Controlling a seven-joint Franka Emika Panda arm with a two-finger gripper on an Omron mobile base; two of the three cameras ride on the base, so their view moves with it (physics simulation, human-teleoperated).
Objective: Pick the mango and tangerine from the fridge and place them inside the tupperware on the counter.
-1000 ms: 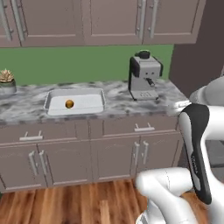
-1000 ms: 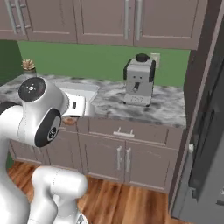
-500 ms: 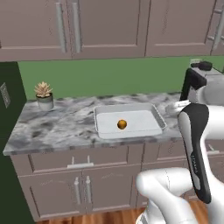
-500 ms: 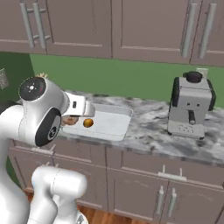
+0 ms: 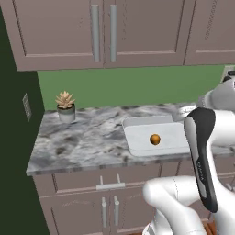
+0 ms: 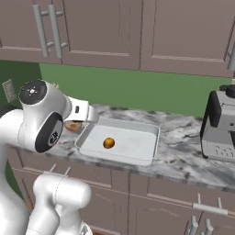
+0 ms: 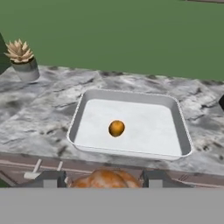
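One fruit is already home: a small round orange one, the tangerine [image 7: 116, 128] by its look, lies near the middle of the tupperware [image 7: 131, 97], which sits on the worktop [image 5: 87, 137] below the wall cabinets [image 5: 101, 32]. In the right base view the same fruit [image 6: 109, 143] rests on the tub's pale floor, clear of its walls.

The other half of the job is in my grip. My jaws are clamped on a larger mottled orange-red fruit, the mango [image 7: 105, 180], which bulges up between my two dark fingertips [image 7: 49, 179] at the bottom of the hand view. My gripper [image 7: 101, 183] is at the near edge of the worktop, in front of the tub's near rim and not yet over it.

So I judge the task well past halfway: both fruits are out of the fridge, one is placed, one is carried. What is left is to bring the mango over the rim, lower it onto the bare floor beside the tangerine, and let go. A potted plant [image 5: 65, 106] stands well to the side and a coffee machine [image 6: 220, 124] on the other side, both out of my path.
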